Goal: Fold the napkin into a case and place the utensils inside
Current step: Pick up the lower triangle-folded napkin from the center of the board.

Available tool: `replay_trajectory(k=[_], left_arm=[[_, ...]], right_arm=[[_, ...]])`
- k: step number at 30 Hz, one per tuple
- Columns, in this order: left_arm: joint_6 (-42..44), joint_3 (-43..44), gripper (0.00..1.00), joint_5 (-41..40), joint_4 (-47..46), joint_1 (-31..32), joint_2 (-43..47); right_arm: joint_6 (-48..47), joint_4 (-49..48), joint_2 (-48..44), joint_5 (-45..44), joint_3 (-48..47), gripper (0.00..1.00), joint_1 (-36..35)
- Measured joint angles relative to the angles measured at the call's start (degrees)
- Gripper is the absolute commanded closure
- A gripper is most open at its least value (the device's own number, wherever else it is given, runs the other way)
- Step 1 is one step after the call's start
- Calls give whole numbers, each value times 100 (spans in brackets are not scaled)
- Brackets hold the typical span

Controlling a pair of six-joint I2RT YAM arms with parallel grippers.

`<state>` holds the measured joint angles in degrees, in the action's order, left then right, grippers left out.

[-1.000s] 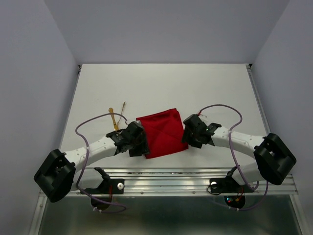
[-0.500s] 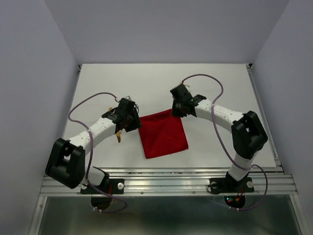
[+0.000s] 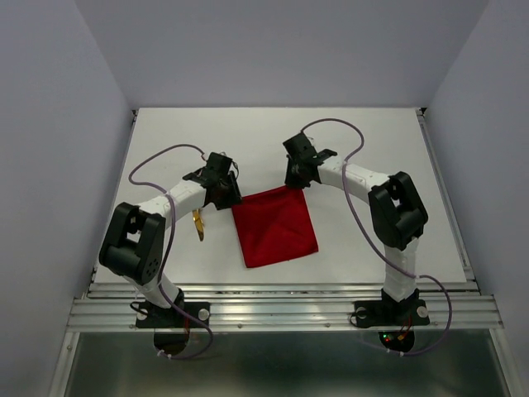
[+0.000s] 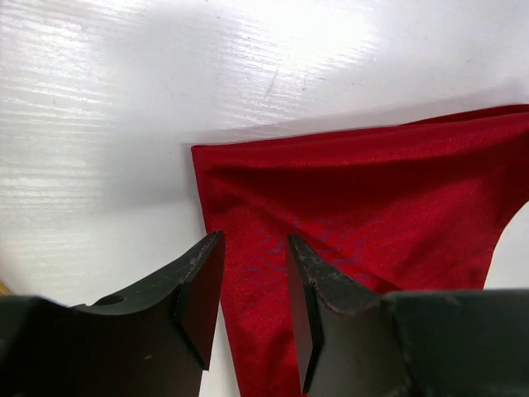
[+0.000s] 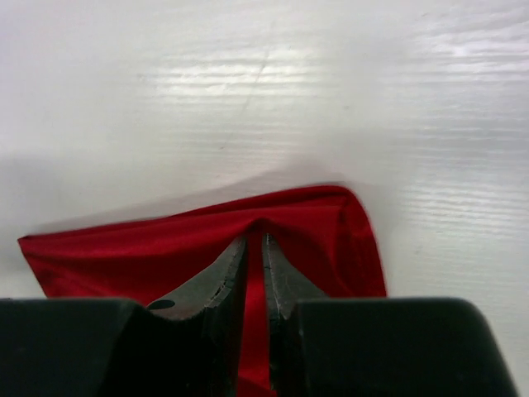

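The red napkin (image 3: 274, 225) lies on the white table as a rough folded square; no case is in view. My left gripper (image 3: 225, 195) is at its far left corner, open, and its fingers straddle the cloth (image 4: 372, 190) there, left gripper (image 4: 254, 241). At the far right corner my right gripper (image 3: 297, 180) is shut on a raised pinch of the napkin (image 5: 124, 248), right gripper (image 5: 254, 241). Of the utensils, one gold piece (image 3: 197, 224) shows left of the napkin, partly under the left arm.
The white table (image 3: 364, 141) runs between grey walls, with a metal rail (image 3: 281, 304) along its near edge. Purple cables (image 3: 157, 161) loop over both arms.
Both arms have swung from the napkin's near corners to its far corners. The right gripper has closed on the cloth and the left jaws have narrowed.
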<state>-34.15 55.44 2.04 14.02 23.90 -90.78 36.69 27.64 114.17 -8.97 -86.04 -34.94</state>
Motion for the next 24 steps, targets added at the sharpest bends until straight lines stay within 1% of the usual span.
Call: replay_trajectory(k=[6,12,20,22,23,24], left_arm=[[87,118,53,81,-57,0,-140],[120,352,53,116,-33,0,-140],[179,815,53,131,173,24,-140],[179,949,53,127,243,103,-140],[179,1034,53,129,267,192,-140],[175,1095,53,127,295,271,-140]], right_arm=[[-7,-72,24,-122,164,82,363],[-35,-105,173,-111,380,82,341],[-109,-111,155,-142,393,80,337],[-116,-107,85,-179,396,75,339],[-131,-107,33,-186,402,71,339],[-133,-105,-37,-197,411,61,356]])
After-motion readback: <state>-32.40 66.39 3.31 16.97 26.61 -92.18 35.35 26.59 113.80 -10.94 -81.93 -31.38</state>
